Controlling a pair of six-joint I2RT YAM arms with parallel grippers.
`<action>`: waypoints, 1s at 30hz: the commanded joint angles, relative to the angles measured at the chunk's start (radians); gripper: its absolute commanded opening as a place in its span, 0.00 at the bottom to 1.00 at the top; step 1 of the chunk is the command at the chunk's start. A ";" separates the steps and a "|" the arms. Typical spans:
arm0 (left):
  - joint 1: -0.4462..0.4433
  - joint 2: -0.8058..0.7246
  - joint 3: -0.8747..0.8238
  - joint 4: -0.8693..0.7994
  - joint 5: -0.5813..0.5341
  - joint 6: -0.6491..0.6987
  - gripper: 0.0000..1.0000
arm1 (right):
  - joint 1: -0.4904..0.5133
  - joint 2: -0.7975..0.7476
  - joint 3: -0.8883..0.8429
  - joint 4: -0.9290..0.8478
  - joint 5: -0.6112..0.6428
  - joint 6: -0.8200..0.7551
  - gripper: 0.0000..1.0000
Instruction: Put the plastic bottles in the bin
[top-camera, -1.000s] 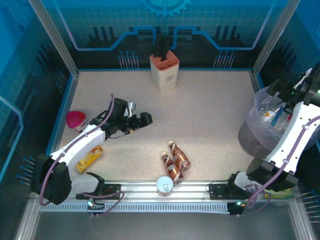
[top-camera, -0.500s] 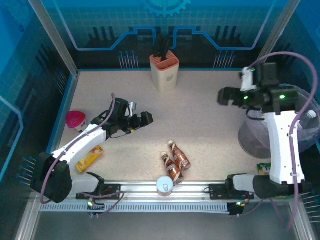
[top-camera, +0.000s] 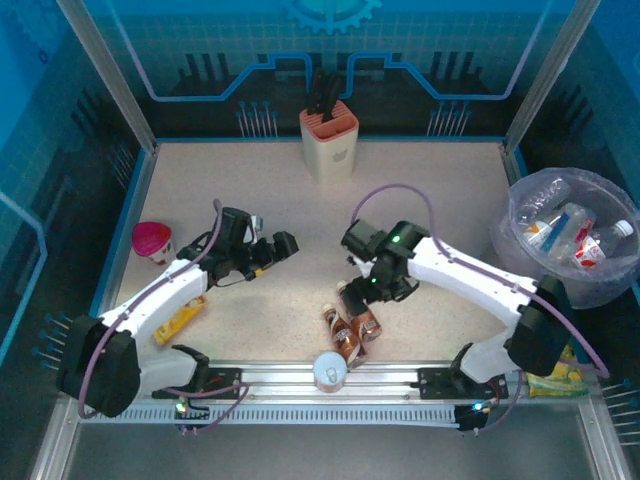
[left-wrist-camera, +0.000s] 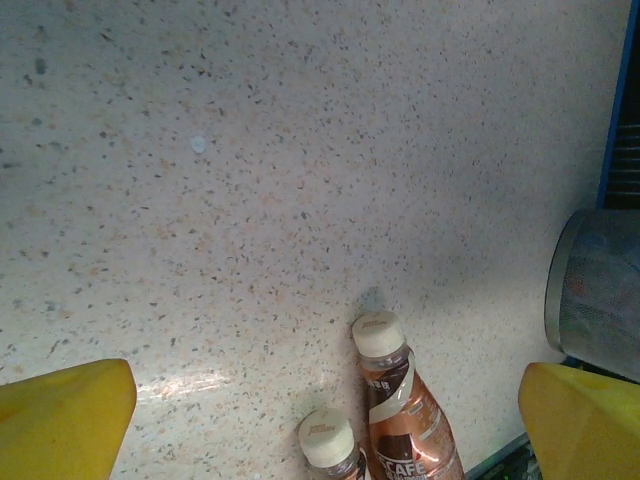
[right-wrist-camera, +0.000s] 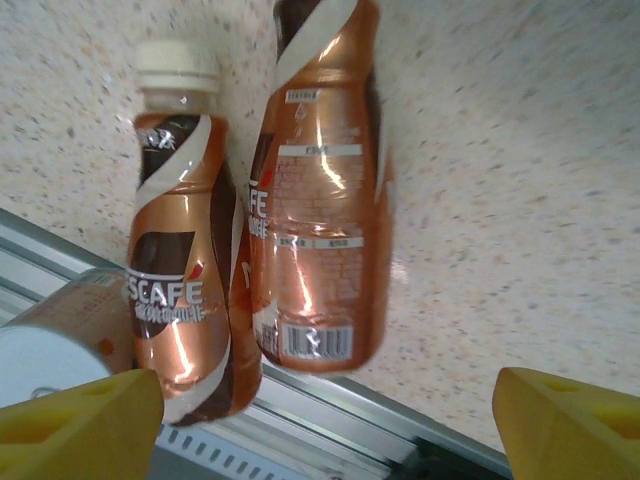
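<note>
Right wrist view: right gripper (right-wrist-camera: 325, 425) is hovering, jaws wide, over two copper bottles (right-wrist-camera: 320, 200) by the near rail (top-camera: 390, 375); next, closing on one for the bin (top-camera: 585, 295) at right. Left gripper (left-wrist-camera: 322, 425) is hanging, jaws apart.

Cool, blue-tinted, even light. White glare streaks the copper bottle (right-wrist-camera: 320, 190); my yellow fingertips (right-wrist-camera: 70, 420) sit soft, out of focus.

left arm (top-camera: 160, 295) and right arm (top-camera: 470, 278): white shells, black joint housings, black bases. a thin purple cable (top-camera: 395, 187) ran looped along each. small green light (top-camera: 397, 238) glowed near the right wrist. left fingers (left-wrist-camera: 62, 418) were blunt yellow blocks; right fingers (right-wrist-camera: 78, 425) the same yellow.
</note>
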 joint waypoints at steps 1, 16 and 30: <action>0.015 -0.031 -0.027 0.004 -0.004 -0.015 0.99 | 0.011 0.044 -0.046 0.108 -0.028 0.054 0.83; 0.020 -0.043 -0.043 0.011 -0.008 -0.009 0.99 | -0.040 0.178 -0.157 0.216 -0.017 0.038 0.69; 0.020 -0.007 -0.021 0.030 0.005 -0.006 0.99 | -0.112 0.017 -0.012 0.006 0.135 0.029 0.53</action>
